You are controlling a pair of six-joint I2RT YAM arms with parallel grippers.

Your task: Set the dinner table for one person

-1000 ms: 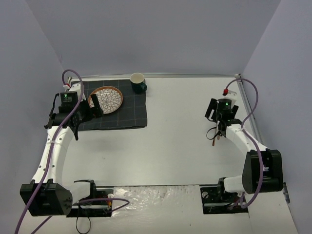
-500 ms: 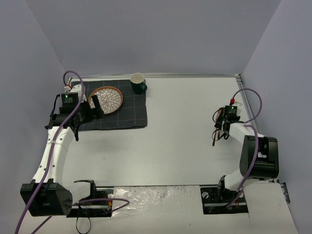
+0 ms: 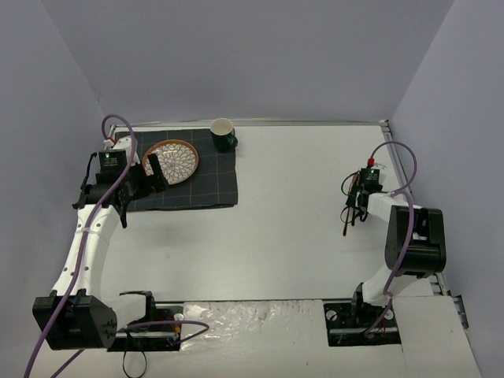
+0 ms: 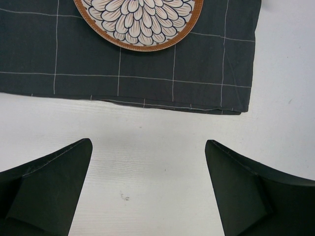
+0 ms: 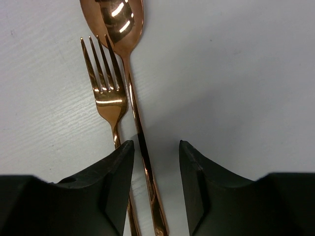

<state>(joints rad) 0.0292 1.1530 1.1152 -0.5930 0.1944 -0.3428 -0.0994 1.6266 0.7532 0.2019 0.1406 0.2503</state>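
Right end effector (image 5: 155,147), spread, straddles the spoon (image 5: 129,83) handle on the tabletop (image 5: 236,88). Left end effector (image 4: 148,145) gapes wide, mat (image 4: 147,73) at 12 o'clock.

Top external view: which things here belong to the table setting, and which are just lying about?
Job: dinner table, checked mat, plate, mug, fork, spoon.
Not part of it: crinkled sheet at the near edge, purple cables.

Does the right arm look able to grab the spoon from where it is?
Probably yes. The right gripper hangs open right over the spoon, with the handle between its fingers. The fork lies close alongside, so it may get caught too.
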